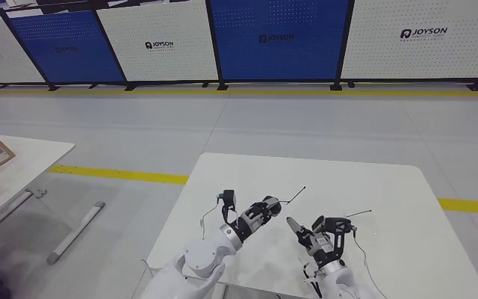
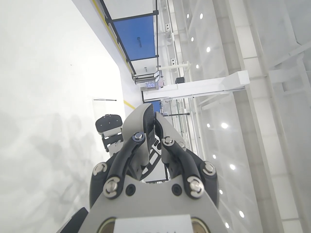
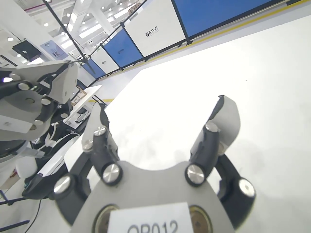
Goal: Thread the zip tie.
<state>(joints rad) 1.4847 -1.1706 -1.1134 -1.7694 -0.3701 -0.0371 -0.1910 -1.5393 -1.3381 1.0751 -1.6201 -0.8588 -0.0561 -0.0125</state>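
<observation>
Left gripper [image 1: 275, 203] hangs low over the near half of the table [image 1: 314, 168], a white square top that is the biggest thing in reach. Behind the table runs a row of blue and white panels [image 1: 276, 37]. A yellow line [image 1: 119, 174] crosses the grey floor, and a side table [image 1: 30, 161] stands off to the left.

From its own wrist view the left gripper [image 2: 154, 112] has its fingers [image 2: 148, 120] pressed together, pinching a zip tie [image 2: 177, 114]. From the top, this thin black zip tie [image 1: 295, 194] sticks out past the fingertips, pointing away from the robot and toward the right arm's side. In the right wrist view it runs as a long slanted line [image 3: 58, 21] through the closed tips.

Right gripper [image 1: 317, 226] sits just beside the left one, nearer the robot, also low over the table. Its fingers [image 3: 224, 112] are spread wide with bare tabletop between them.

A loose tie [image 1: 358, 214] lies flat on the table near the right gripper's outer finger, well apart from the held one. It also shows as a short dark line [image 2: 104, 100] in the left wrist view.
</observation>
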